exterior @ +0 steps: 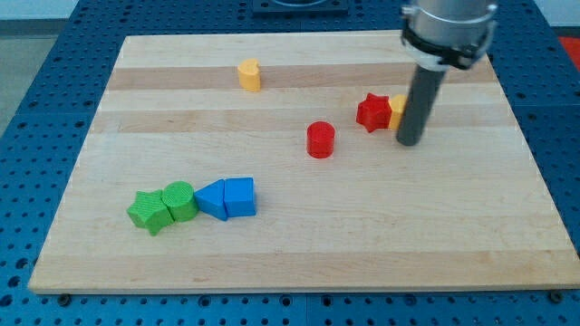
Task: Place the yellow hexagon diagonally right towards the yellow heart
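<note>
**A:** Where does the yellow hexagon (249,74) sit?

**B:** Toward the top right corner, touching the right side of the red star, partly hidden by my rod.

**A:** And the yellow heart?

**B:** Near the board's top edge, left of the middle, standing alone and well apart from every other block.

**A:** Your tip?

**B:** My tip (409,142) rests on the board just below and right of the yellow hexagon, right by it and near the red star. As for a claw: there is none to open or close, only a straight dark rod, holding nothing.

**A:** What else lies on the board?

**B:** 1 red cylinder (320,139) near the centre, below and left of the star. Toward the bottom left corner, 4 blocks in a row, each touching the next: a green star (149,211), a green cylinder (180,200), then 2 blue blocks, the left blue block (211,198) and the right blue block (240,196), whose exact shapes I cannot make out.
</note>
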You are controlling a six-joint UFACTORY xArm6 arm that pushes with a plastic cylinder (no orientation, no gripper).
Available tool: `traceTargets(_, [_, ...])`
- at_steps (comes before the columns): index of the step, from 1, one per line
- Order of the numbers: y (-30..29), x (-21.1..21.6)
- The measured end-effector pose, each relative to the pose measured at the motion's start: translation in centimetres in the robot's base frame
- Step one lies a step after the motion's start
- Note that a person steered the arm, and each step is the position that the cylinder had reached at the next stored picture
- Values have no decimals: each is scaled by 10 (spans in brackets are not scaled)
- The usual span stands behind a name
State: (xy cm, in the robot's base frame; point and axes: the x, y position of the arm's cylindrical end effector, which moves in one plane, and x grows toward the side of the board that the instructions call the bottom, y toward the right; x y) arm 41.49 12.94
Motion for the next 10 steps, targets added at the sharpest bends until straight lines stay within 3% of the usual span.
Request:
traceTargets(2, [-13,-55])
traceTargets(4, [28,-10])
traceTargets(5, [50,-36])
traceTargets(6, [17,-79])
traceTargets(7, [-58,-119])
traceTargets(8, [-105,-136])
traceTargets(9, [-90,-142])
traceTargets(10, [-70,-177])
